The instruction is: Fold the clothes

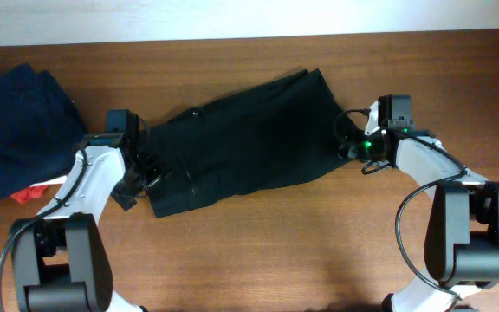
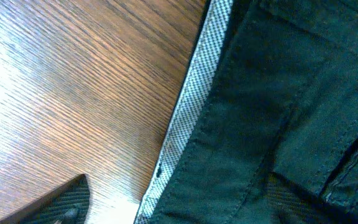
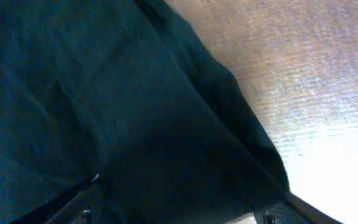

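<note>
While the wooden table (image 1: 258, 260) bears the black garment (image 1: 241, 143) lying flat, a navy pile (image 1: 11, 130) sits left of that garment, whose left end the left gripper (image 1: 148, 173) straddles, fingers spread, the right gripper (image 1: 346, 146) likewise spread at its right end.

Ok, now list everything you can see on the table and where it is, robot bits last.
black garment: one, black with a grey-checked inner band, spread flat across the middle of the table
navy pile: one, navy blue, far left end of the table
red and white piece: at least one, red and white, peeking out below the navy pile
table: one, brown wood, under everything
left gripper: one, dark, fingers apart over the garment's left edge
right gripper: one, dark, fingers apart over the garment's right edge
</note>
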Tool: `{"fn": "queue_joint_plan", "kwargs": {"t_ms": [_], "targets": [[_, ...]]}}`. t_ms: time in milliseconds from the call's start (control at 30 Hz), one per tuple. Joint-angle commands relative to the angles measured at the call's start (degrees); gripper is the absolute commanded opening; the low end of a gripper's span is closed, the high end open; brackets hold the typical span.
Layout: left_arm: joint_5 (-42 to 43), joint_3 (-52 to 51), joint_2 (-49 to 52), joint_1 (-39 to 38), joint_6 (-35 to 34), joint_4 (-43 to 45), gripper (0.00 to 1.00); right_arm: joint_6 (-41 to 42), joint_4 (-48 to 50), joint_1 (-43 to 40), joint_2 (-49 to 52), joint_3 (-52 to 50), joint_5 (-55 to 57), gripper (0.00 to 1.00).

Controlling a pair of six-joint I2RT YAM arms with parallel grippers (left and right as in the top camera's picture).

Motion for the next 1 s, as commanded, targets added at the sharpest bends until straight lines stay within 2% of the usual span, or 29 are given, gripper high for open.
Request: {"fn": "queue_joint_plan", "kwargs": {"t_ms": [0,33,67,100,133,200,333,500,533,567,600,667,700,733,867,967], "targets": [[0.44,-0.85,0.33,-0.52,0.87,0.35,0.93,0.57,1.68,0.04,0.37,-2.27,-1.11,0.68],[0.46,-0.85,0.33,-0.52,0.87,0.37,0.93,0.55,1.9,0.04,0.42,-2.32,-0.87,0.57],[0.46,-0.85,0.33,-0.55,0.87,0.33,0.93,0.57,2.32,0.04,0.42,-2.32,-0.83,0.41],[0.46,-0.85,0.33,-0.55,0.87,0.31,0.93,0.57,2.27,0.04,0.42,-2.32,0.22,0.18],[0.46,-0.85,0.33,-0.55,0.87,0.28,0.93,0.59,1.49,0.04,0.42,-2.32,1.55,0.04],[0.48,-0.85,0.33,-0.55,0.87,0.28,0.93,1.07,-3.72,-0.11,0.39,-2.29,6.05,0.04],[2.49,-0.85,0.33,-0.55,2.25,0.11,0.93,13.38,-19.8,-2.58,-0.94,-2.29,20.28,0.04],[6.1,-0.85,0.33,-0.55,7.43,0.28,0.93,13.49,-21.79,-3.76,-7.48,-1.2,21.64,0.04],[6.71,-0.85,0.33,-0.55,8.13,0.35,0.93,13.49,-21.05,-3.76,-8.55,-0.87,21.64,0.07],[8.09,-0.85,0.33,-0.55,8.92,0.76,0.94,13.49,-19.74,-3.8,-9.33,-0.79,21.68,0.29],[9.77,-0.85,0.33,-0.55,10.05,1.27,0.97,13.49,-17.92,-3.87,-9.38,-0.79,21.7,0.47],[14.99,-0.85,0.33,-1.09,16.83,4.39,0.99,13.49,-16.46,-4.81,-9.35,-0.57,22.14,0.48],[14.97,-0.85,0.33,-1.57,18.73,5.16,0.99,13.49,-17.84,-5.86,-9.38,0.33,22.32,0.51],[14.78,-0.85,0.33,-1.81,19.37,5.77,0.99,13.46,-19.78,-6.88,-9.6,1.57,22.38,0.54],[15.04,-0.85,0.96,-1.92,20.22,10.71,0.99,12.74,-31.17,-12.13,-11.85,10.62,22.62,0.56],[16.74,-0.85,3.82,-2.21,20.22,10.78,0.99,7.39,-34.69,-11.45,-12.37,13.99,19.19,0.57]]}}
